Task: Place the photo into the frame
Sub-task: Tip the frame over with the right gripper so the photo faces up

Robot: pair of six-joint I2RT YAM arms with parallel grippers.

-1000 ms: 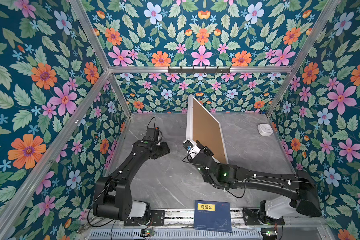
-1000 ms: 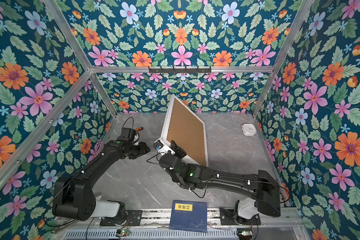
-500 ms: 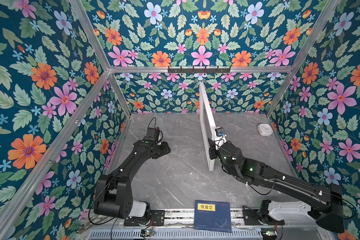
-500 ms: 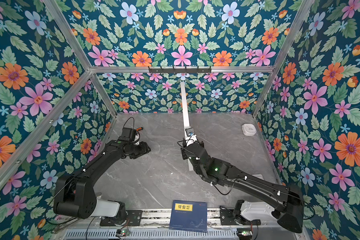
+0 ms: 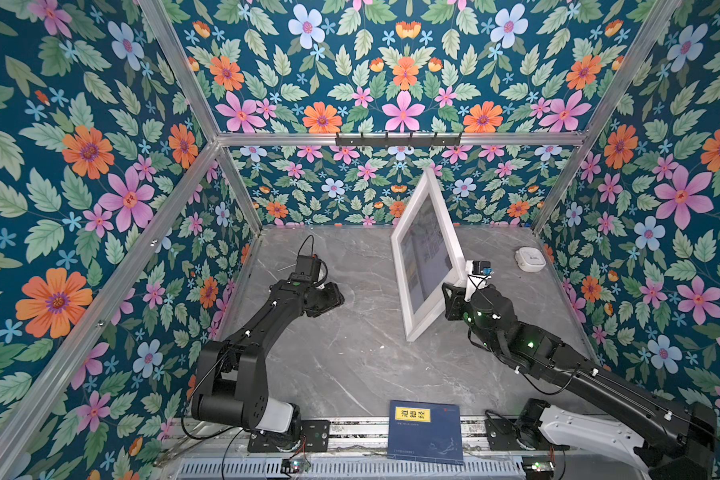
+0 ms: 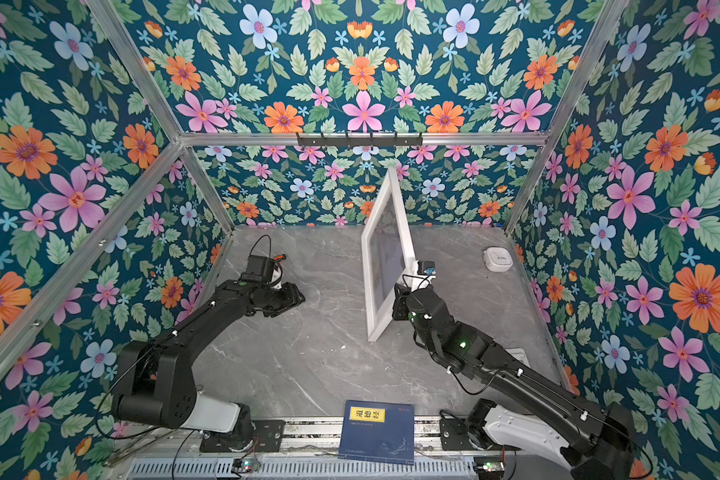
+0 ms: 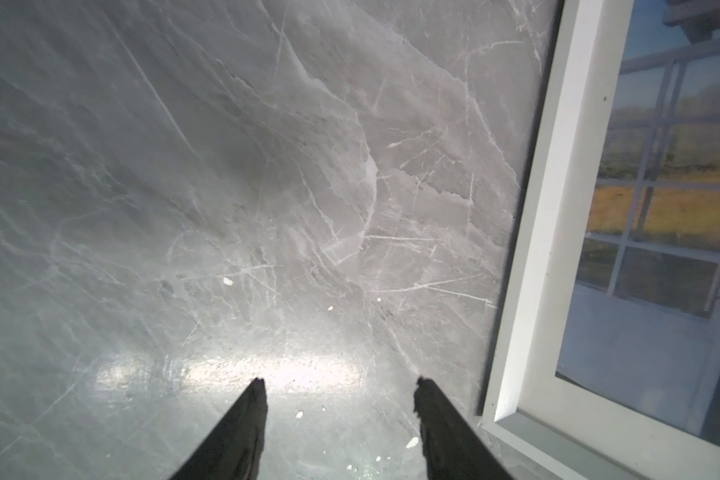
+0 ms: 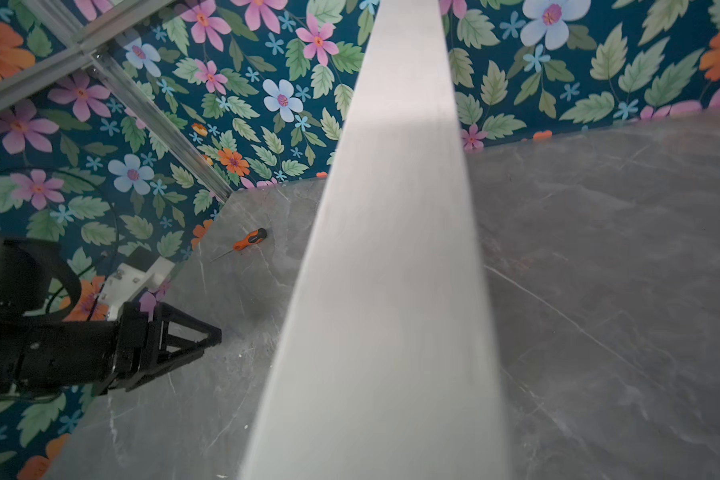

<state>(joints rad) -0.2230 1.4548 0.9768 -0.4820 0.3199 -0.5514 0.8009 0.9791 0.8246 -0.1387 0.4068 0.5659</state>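
The large white rectangular picture frame with narrow moulded rails (image 7: 541,249) stands on edge just right of the middle of the grey marble tabletop (image 5: 350,365). Its lower edge rests on the surface, and its top leans to the right. The photo (image 7: 661,187), a print of a pale room with a window onto a yellow field, sits inside the frame's opening and faces left. The insertion itself therefore looks done. Holding the frame upright probably serves to show its face or to prepare for laying it down.

The black right gripper (image 5: 449,300) meets the frame toward the near end of its right-hand rail. Its fingertips are hidden behind that rail, and the right wrist view shows only the rail's pale edge of the frame. It appears to be clamped on the rail, since a frame tilted on its lower edge would not stand without that pinch.

The black left gripper (image 7: 339,380) hovers low over bare tabletop, just left of the frame's near lower corner. Its fingers (image 7: 242,419) are apart and hold nothing. That places it well to steady the frame's front if it tips leftward.
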